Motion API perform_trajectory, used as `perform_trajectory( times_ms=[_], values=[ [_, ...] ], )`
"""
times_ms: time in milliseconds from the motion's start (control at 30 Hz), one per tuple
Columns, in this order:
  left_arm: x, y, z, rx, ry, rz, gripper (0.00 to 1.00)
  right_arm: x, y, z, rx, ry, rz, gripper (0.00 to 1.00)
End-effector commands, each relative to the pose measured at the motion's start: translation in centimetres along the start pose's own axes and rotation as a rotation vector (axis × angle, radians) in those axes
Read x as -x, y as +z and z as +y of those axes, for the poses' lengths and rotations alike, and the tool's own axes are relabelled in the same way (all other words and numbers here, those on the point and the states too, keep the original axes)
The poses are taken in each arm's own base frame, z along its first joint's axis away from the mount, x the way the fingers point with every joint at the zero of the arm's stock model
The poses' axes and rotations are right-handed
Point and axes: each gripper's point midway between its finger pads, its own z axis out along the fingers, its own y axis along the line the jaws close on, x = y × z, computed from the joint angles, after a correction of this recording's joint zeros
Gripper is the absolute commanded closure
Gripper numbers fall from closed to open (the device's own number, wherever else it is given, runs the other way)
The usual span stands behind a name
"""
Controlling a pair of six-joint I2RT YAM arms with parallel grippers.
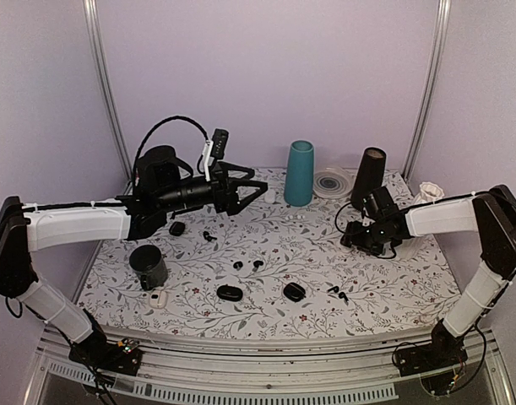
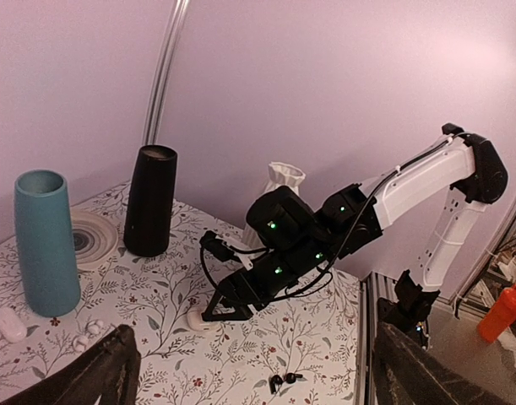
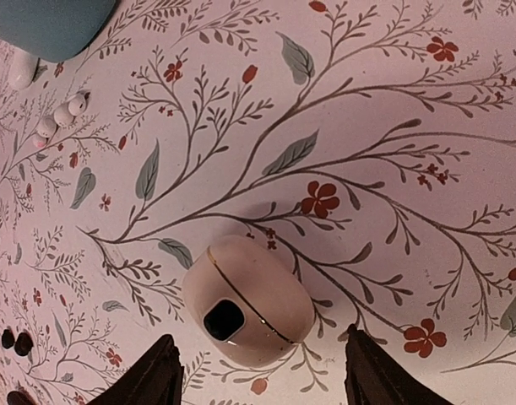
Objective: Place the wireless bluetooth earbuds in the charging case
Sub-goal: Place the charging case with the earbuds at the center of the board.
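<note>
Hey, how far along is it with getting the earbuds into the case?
Nothing done: black earbuds lie loose on the table, outside the black cases. In hand: right gripper, open, straddles a closed cream case; left gripper hangs open, empty. Left: every pick and insertion.

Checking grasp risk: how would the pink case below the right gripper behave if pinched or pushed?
The pink case looks smooth and domed, so a pinch may slip. Lying flat, it would likely slide, not roll, when pushed.

White links [image 1: 76, 224] meet black joints [image 1: 498, 228], with looped black cables [image 1: 175, 118] and green lights [image 2: 272, 226].
</note>
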Motion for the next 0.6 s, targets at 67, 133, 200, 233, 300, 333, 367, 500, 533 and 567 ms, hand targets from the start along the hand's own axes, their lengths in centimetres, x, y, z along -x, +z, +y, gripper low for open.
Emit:
perform_trajectory(
  times_ms=[67,133,200,233,300,333,367,500,533,567],
  values=[
    [0.7,-0.3,0.5,0.021,0.008,-0.015,0.04,1.6,-1.9,0.6,0.014,-0.022,-0.057,0.29],
    [0.7,-0.3,0.5,0.023,0.007,-0.013,0.04,1.8,-2.2,0.9,0.025,-0.029,-0.067,0.27],
    [0.6,-0.2,0.7,0.03,0.004,-0.01,0.04,2.0,-2.5,1.4,0.034,-0.04,-0.075,0.25],
    [0.5,-0.2,0.8,0.034,0.001,-0.008,0.04,2.1,-2.6,1.5,0.034,-0.048,-0.079,0.24],
    [0.4,-0.1,0.9,0.039,-0.002,-0.002,0.04,2.1,-2.8,1.9,0.033,-0.062,-0.085,0.22],
    [0.4,-0.1,1.0,0.042,-0.003,-0.001,0.04,2.1,-2.9,2.1,0.034,-0.067,-0.088,0.22],
    [0.4,0.0,1.0,0.042,-0.003,-0.001,0.04,2.1,-3.0,2.5,0.041,-0.076,-0.09,0.21],
    [0.3,0.0,1.2,0.052,-0.006,0.002,0.04,1.5,-3.8,4.5,0.082,-0.129,-0.096,0.2],
    [0.3,0.0,1.2,0.054,-0.006,0.002,0.04,1.2,-4.0,5.2,0.101,-0.146,-0.095,0.19],
    [0.3,0.0,1.3,0.059,-0.007,0.003,0.04,0.9,-4.3,5.7,0.116,-0.163,-0.095,0.2]
  ],
)
